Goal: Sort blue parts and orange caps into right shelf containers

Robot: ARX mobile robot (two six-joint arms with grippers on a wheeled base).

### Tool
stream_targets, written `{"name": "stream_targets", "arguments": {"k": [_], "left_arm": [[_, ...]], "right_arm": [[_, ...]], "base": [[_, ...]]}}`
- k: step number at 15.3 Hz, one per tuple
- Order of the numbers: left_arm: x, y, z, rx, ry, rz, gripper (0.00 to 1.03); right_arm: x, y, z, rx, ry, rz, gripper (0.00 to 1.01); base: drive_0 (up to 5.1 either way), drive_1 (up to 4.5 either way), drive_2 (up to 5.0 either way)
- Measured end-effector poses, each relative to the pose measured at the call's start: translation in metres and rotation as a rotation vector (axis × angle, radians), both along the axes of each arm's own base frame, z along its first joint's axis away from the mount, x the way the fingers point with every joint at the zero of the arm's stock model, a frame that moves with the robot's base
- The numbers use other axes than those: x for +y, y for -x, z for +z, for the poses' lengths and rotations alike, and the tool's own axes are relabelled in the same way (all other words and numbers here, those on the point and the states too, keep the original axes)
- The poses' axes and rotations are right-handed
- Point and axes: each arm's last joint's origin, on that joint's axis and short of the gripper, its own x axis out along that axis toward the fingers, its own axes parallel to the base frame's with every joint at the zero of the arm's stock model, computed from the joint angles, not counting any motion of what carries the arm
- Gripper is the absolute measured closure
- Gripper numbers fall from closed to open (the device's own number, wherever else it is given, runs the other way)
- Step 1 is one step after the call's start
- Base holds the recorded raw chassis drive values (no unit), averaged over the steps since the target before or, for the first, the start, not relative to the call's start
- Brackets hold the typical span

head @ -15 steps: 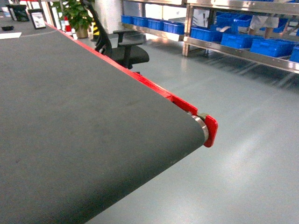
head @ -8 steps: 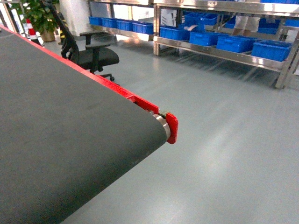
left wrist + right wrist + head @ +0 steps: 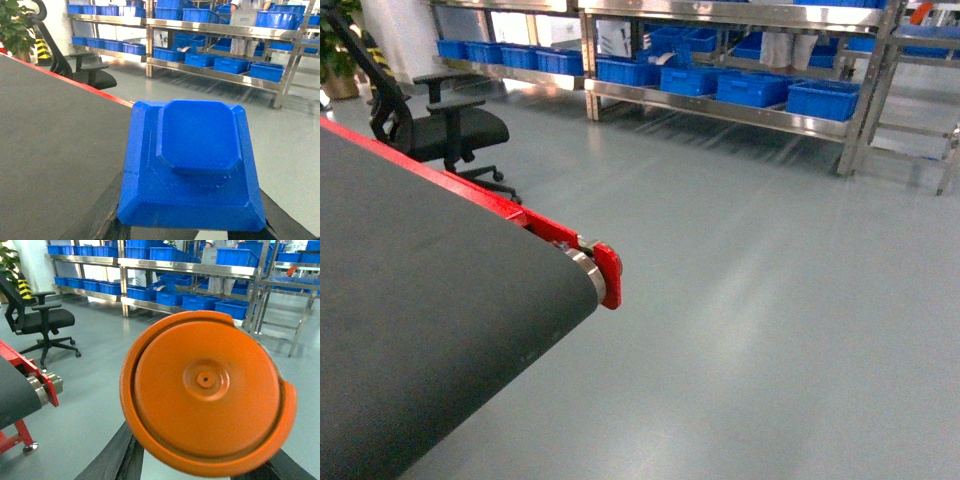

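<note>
— Where are you, then?
— You're on a factory or warehouse floor: a conveyor belt (image 3: 430, 300) with a red side rail (image 3: 520, 215), steel shelving (image 3: 720, 100) loaded with blue crates (image 3: 815, 98), smooth grey painted floor (image 3: 770, 320), one office chair (image 3: 445, 125).

Matt belt (image 3: 440, 320), glossy plastic crates (image 3: 823, 98).

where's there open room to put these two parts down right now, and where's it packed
Free: the grey belt is bare from its red rail down to the end roller. The floor between belt and shelf is open. Crowded: the shelf tiers, lined with blue crates. The blue part and orange cap are each held up by a gripper.
</note>
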Motion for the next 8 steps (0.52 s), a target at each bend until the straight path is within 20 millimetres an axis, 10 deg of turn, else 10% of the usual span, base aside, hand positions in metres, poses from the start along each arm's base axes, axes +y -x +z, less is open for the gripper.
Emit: {"name": "stream_targets", "arguments": {"k": [8], "left_arm": [[0.0000,0.0000,0.0000,0.000,0.000,0.000,0.60]], "right_arm": [[0.0000,0.0000,0.0000,0.000,0.000,0.000,0.60]], "base": [[-1.6,-1.56,-1.6]]}}
